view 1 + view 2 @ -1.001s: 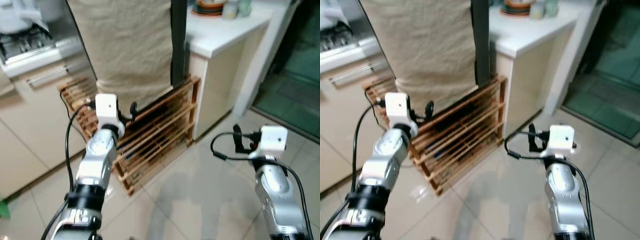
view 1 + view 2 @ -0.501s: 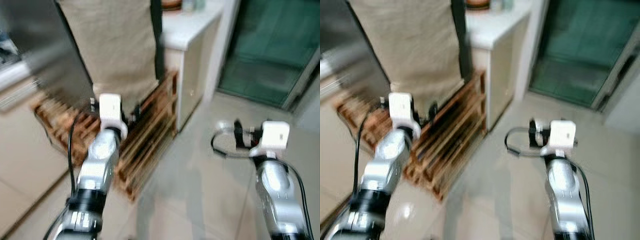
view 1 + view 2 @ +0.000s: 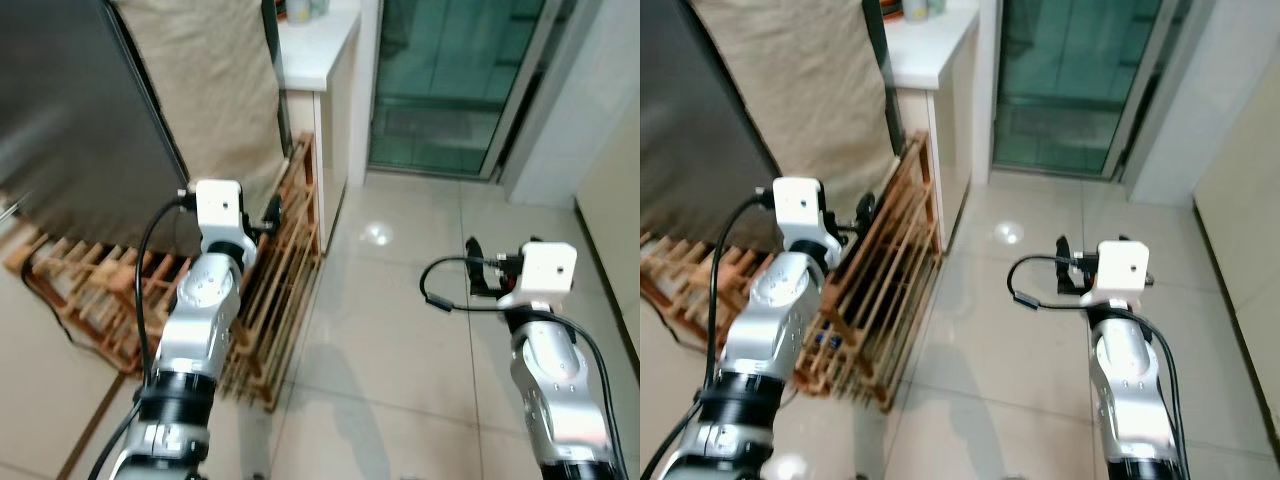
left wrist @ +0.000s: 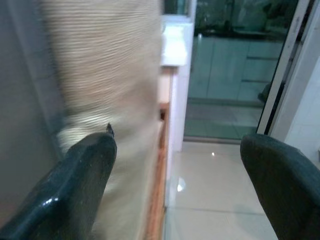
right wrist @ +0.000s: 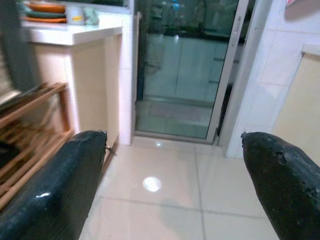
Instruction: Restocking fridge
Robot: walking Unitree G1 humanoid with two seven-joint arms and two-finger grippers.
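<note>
Grippers raised over pale floor tiles (image 3: 400, 330), fingers of both spread apart, empty: left gripper (image 4: 177, 185) beside wooden rack (image 3: 270, 290), right gripper (image 5: 175, 190) facing glass door (image 5: 180, 85). Farther off, grey fridge (image 3: 70, 120) draped with beige cloth (image 3: 205, 90), white counter (image 3: 305, 45) behind.

Glossy tile floor (image 3: 400, 330), wood rack (image 3: 285, 260), glass door (image 3: 450, 70), white counter (image 3: 310, 45)

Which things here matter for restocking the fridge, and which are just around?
For the job:
dark fridge side
left gripper, open, nothing held
right gripper, open, nothing held

Just around:
beige cloth
wooden rack
white counter
glass door
</note>
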